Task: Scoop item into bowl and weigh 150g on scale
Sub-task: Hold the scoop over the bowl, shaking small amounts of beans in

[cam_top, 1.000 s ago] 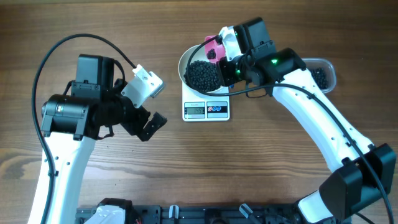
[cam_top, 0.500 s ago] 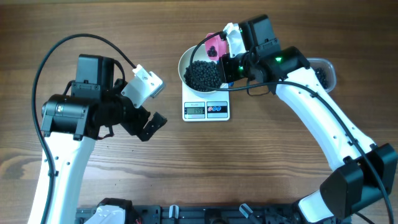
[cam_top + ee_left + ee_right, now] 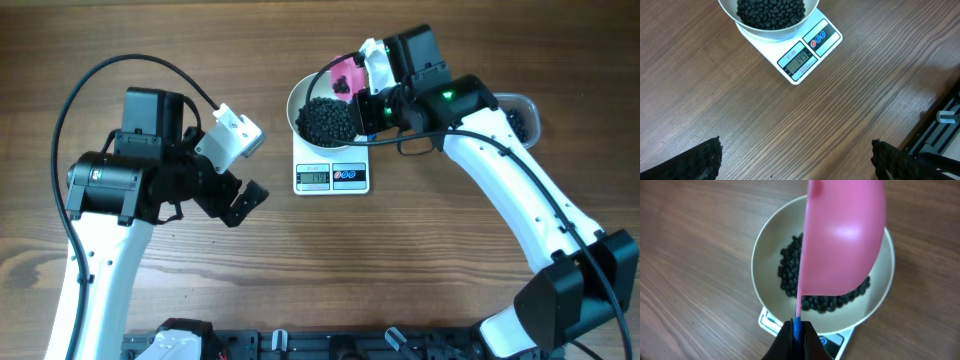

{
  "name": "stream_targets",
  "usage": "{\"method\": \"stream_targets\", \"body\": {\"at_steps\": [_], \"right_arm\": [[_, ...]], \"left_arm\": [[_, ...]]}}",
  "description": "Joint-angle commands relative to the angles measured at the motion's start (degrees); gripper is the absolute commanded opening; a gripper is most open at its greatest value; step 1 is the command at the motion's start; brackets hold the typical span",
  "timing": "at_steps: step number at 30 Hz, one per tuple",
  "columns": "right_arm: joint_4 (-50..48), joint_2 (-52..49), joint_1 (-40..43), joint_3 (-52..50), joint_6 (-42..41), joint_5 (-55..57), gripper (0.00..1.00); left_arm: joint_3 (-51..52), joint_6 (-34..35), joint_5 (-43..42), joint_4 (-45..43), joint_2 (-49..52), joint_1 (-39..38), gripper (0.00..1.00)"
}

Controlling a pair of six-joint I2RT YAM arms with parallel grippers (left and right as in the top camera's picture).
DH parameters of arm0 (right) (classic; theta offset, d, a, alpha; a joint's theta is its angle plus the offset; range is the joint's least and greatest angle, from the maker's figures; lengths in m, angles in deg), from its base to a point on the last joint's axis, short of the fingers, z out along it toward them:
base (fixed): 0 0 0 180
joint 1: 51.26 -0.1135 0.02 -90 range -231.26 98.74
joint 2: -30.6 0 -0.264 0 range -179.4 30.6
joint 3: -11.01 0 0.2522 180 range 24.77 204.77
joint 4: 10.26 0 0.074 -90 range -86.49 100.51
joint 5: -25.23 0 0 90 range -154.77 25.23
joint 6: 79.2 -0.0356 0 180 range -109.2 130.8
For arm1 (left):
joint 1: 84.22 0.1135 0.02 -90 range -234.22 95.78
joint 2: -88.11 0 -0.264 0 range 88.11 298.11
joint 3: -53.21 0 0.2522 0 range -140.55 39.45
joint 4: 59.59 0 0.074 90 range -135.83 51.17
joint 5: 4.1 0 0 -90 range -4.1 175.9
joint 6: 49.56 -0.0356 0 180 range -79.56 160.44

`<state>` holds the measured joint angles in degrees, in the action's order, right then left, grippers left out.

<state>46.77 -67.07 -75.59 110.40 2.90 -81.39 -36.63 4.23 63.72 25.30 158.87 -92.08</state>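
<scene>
- Logged left gripper (image 3: 797,164) idle over bare table (image 3: 850,115), jaws wide apart, nothing held — same as a second ago.
- Read scale (image 3: 809,50) display as roughly 149; digits small, so not certain.
- Found beads (image 3: 770,10) heaped in bowl (image 3: 774,34), seated on scale.
- Tracked right gripper (image 3: 796,329), clamped on scoop (image 3: 842,235) handle over bowl: held steady — probably pausing on the reading; likely only a few more beads needed.
</scene>
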Motion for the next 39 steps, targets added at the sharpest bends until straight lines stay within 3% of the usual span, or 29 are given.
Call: {"method": "stream_targets", "body": {"at_steps": [1, 4, 13, 27, 31, 33, 39], "right_arm": [[-1.7, -1.4, 0.2, 0.6, 0.4, -5.2, 0.04], [2.9, -1.9, 0.0, 0.6, 2.0, 0.7, 0.04], [-2.1, -2.3, 0.0, 0.6, 0.7, -10.3, 0.04], [-7.9, -2.2, 2.8, 0.6, -4.3, -10.5, 0.04], [-1.2, -2.2, 0.9, 0.6, 1.8, -3.1, 0.04], [-3.4, -2.1, 0.4, 0.6, 1.7, -8.0, 0.04], [-1.9, -2.3, 0.3, 1.1, 1.5, -3.1, 0.04]], "left_arm": [[0.2, -1.0, 0.0, 0.0, -0.5, 0.3, 1.0], [0.2, -1.1, 0.0, 0.0, -0.5, 0.3, 1.0], [0.2, -1.1, 0.0, 0.0, -0.5, 0.3, 1.0], [0.2, -1.0, 0.0, 0.0, -0.5, 0.3, 1.0], [0.2, -1.0, 0.0, 0.0, -0.5, 0.3, 1.0], [0.2, -1.1, 0.0, 0.0, -0.5, 0.3, 1.0], [0.2, -1.1, 0.0, 0.0, -0.5, 0.3, 1.0]]}}
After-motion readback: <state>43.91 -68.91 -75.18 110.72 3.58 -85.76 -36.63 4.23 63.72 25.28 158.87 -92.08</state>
